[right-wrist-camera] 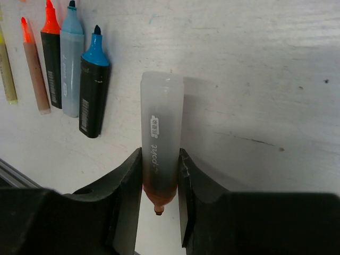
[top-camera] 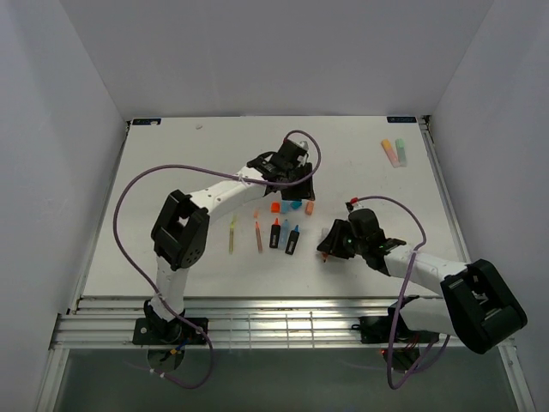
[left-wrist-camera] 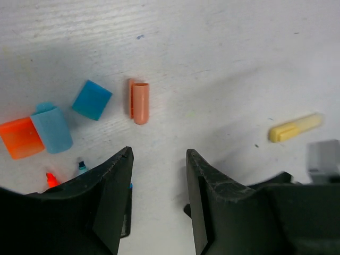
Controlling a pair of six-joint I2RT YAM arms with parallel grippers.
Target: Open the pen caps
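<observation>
Left gripper [left-wrist-camera: 158, 159], jaws apart and empty; salmon tubular plastic cap [left-wrist-camera: 139, 101] at twelve o'clock (probably light, slick, rolls), so pinch mid-barrel.

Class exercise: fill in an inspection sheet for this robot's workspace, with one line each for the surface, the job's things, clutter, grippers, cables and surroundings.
Surface: white table, flat, with a few faint marks.
Job's things: six caps lie loose on the table: orange cap, pale blue cap, blue cap, salmon cap, small orange cap, yellow cap. A row of uncapped pens lies nearby; two pastel pens lie at the far right.
Clutter: nothing seen.
Grippers: left gripper open and empty, above the table near the caps; right gripper shut on a pale pen, nib bare.
Cables: a purple cable loops off each arm.
Surroundings: white walls on three sides; slatted rail at the near edge.
</observation>
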